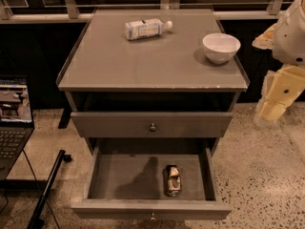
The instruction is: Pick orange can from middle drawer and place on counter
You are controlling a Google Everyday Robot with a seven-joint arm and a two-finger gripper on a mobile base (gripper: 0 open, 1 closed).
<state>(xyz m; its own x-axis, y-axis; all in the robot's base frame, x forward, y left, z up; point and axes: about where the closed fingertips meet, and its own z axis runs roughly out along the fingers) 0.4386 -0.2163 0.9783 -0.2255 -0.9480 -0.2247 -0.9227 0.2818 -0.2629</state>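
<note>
Cream-coloured robot gripper (272, 109) hangs at the far right edge of the scene, off the right side of a grey cabinet, above counter height and well apart from the drawers; whether it is open or closed cannot be told, and it holds nothing that can be seen.

At the far left, an open black laptop (12, 123) with a lit screen sits on a stand beside the cabinet. Near it, a thin black rod (47, 190) slants across the pale speckled floor (257, 175).

In the centre, the counter (143, 66), a broad flat matte grey top, carries a clear plastic bottle with a white label (145, 28) lying on its side toward the back.

Below the counter, the upper grey drawer (119, 124) is closed, with a small round metal knob (152, 127) on its flat front. Beneath it, the middle drawer (119, 209), wide, shallow and grey, is pulled fully out. The orange can (173, 180), a small dark brownish-orange cylinder with pale label patches, lies on its side on the drawer floor, right of centre.

On the counter's right side stands a round white bowl (221, 47), upright.
</note>
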